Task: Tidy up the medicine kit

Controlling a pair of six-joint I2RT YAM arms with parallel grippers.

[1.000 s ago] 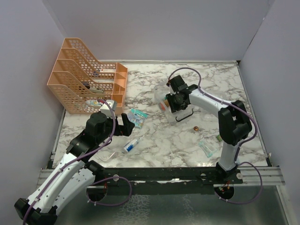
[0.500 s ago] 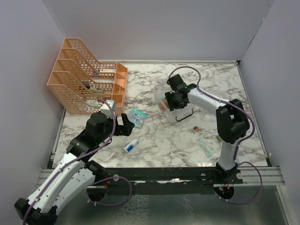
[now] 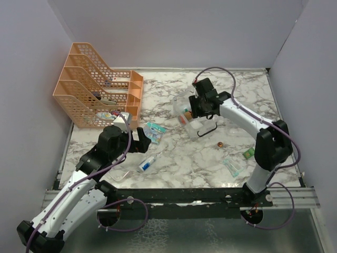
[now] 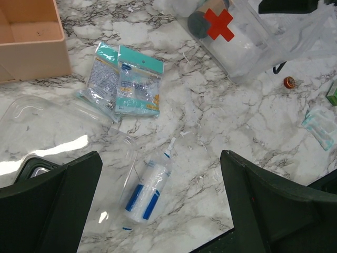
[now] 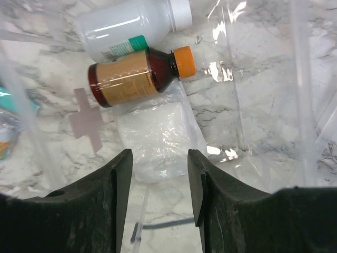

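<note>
The medicine kit [image 3: 185,125] is a clear box with a red cross [image 4: 218,23] and a black handle [image 3: 207,130], at the table's middle back. My right gripper [image 3: 195,109] hangs over its open inside, jaws open, nothing between them. In the right wrist view the right gripper [image 5: 160,184] is just short of a white plastic-wrapped packet [image 5: 158,132], a brown bottle with an orange cap [image 5: 137,76] and a white bottle [image 5: 131,23], all lying in the kit. My left gripper [image 4: 160,211] stands wide open above a blue-and-white tube [image 4: 147,190].
Two teal-topped packets [image 4: 126,79] lie past the tube. A clear plastic lid or tray [image 4: 63,126] lies left of the tube. The orange mesh rack [image 3: 100,89] stands back left. A small copper item [image 3: 220,144], a green item [image 3: 247,153] and a clear packet [image 3: 233,167] lie front right.
The right arm has swung its elbow out to the right and its gripper has shifted slightly back over the kit. The left arm has not moved.
</note>
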